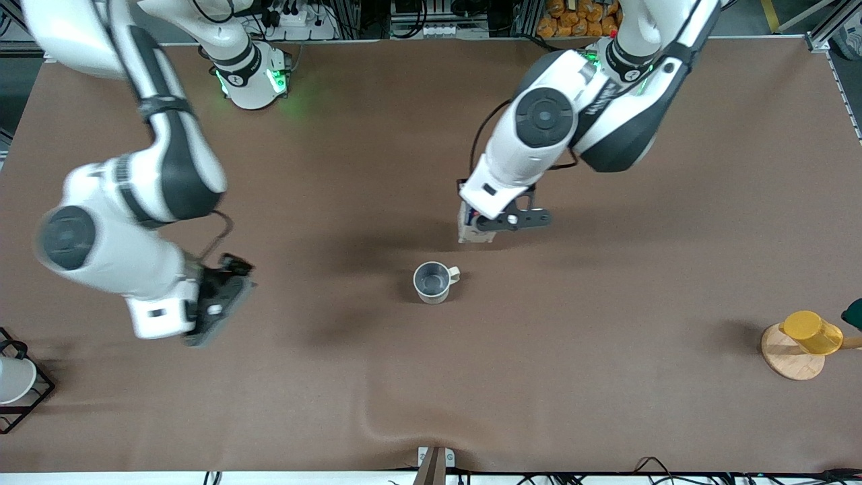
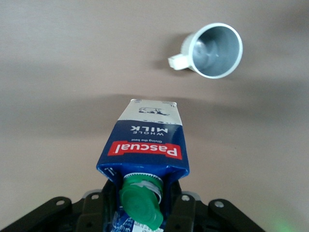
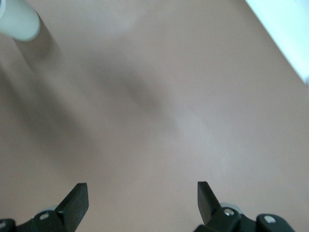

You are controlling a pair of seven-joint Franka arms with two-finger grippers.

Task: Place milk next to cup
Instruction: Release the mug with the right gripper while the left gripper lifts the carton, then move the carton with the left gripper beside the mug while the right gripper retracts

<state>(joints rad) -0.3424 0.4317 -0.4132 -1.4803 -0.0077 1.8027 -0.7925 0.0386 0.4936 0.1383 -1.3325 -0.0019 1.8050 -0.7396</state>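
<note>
Farther from the front camera than the cup (image 1: 432, 281), the left gripper (image 1: 479, 228) clamps the upright milk (image 2: 143, 150); the right gripper (image 3: 142, 198) moves, jaws wide.

Front view high, facing robots; left wrist view close, sharing cup (image 1: 432, 281) (image 2: 212, 50).

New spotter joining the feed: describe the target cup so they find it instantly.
On the brown table, look mid-table, just nearer the front camera than the left gripper holding the milk. The cup is a cream mug, grey inside, with a small loop handle.
</note>
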